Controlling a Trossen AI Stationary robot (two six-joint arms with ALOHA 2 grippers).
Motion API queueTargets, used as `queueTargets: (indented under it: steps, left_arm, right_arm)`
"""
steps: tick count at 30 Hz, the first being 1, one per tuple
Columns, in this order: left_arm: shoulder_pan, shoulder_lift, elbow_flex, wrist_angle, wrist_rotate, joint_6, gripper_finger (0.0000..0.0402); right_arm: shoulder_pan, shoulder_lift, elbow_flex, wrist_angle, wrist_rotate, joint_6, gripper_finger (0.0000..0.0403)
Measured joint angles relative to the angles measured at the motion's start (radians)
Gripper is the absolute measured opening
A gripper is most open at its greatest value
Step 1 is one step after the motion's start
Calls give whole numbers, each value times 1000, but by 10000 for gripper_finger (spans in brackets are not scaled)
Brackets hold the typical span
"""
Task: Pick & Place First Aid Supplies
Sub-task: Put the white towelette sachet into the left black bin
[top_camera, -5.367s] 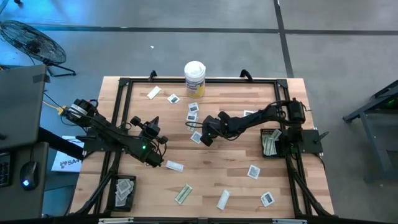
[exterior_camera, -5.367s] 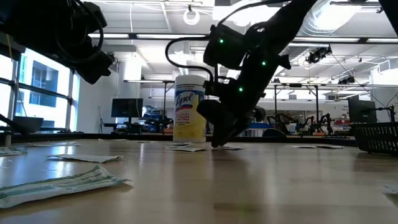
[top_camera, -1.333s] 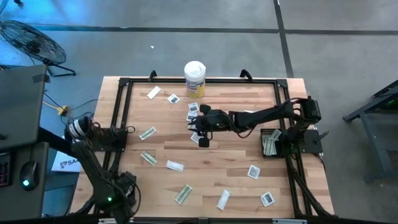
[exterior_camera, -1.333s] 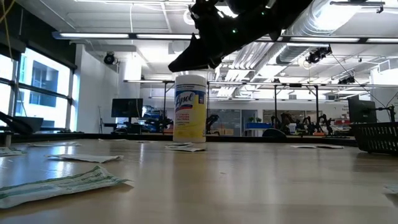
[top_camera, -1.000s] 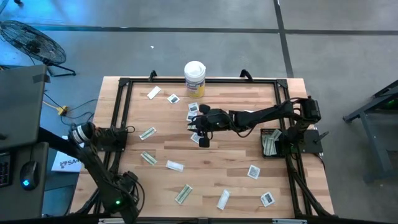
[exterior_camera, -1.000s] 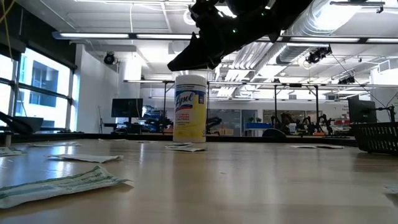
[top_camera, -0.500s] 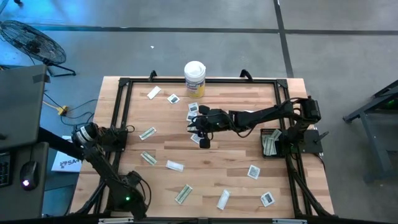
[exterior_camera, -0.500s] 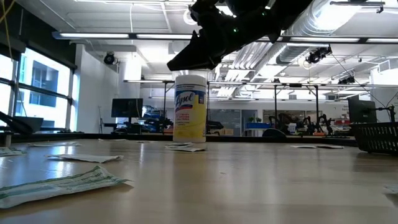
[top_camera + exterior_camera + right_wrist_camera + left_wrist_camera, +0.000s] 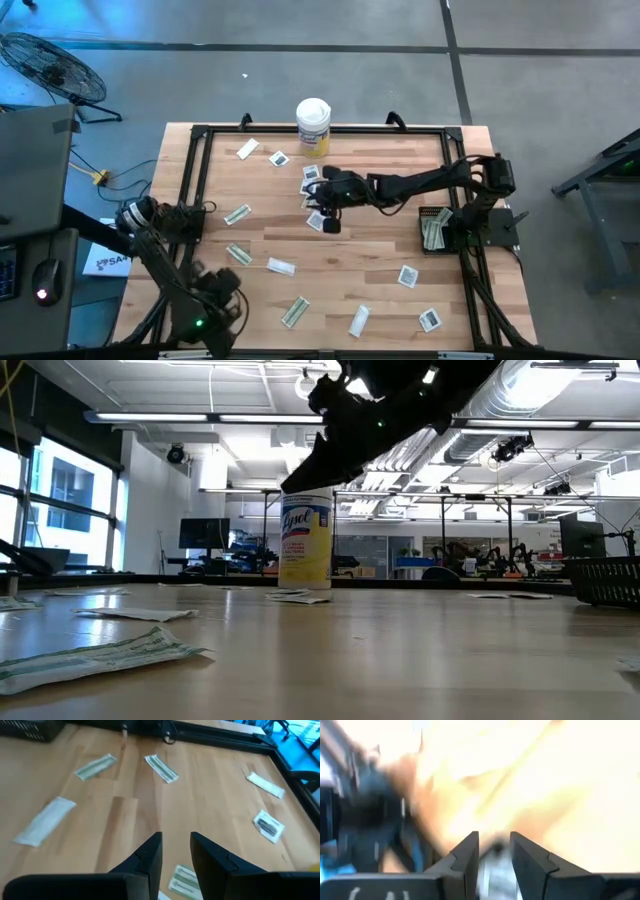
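- Your right gripper [image 9: 322, 203] hung above the middle of the surface [image 9: 370, 270], just over a small cluster of square white packets [image 9: 312, 180] in front of the canister [image 9: 313, 125]. Its fingers [image 9: 150, 855] stood slightly apart with nothing between them.
- In the low view that right gripper [image 9: 312, 468] was raised well off the surface, level with the top of the canister [image 9: 305, 548].
- Your left gripper [image 9: 222, 283] was at the near left corner of the surface, over the dark bin [image 9: 190, 310] there. Its wrist view was blurred; the fingers [image 9: 465, 857] showed a narrow gap with something pale and unclear in it, so I cannot tell whether it held anything.
- The first aid supplies lay scattered flat on the surface: an oblong wrapper [image 9: 247, 149] and a square packet [image 9: 278, 158] near the far edge, green-striped wrappers [image 9: 237, 214] at the left, a white wrapper [image 9: 281, 267] in the middle, and more packets [image 9: 407, 275] towards the near right.
- A second dark bin [image 9: 433, 228] beside the right arm's base held a few green-striped wrappers.
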Motion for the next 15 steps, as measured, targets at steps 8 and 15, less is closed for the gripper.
queueTargets:
  steps: [8, 15]
  left_arm:
    - [171, -4, -4, 7, -491, 224, 106]
    - [294, -5, -25, 64, -629, 312, 106]
  right_arm:
    - [-45, 51, -1, -5, 120, -2, 94]
    - [-125, 148, 0, 9, 71, -47, 95]
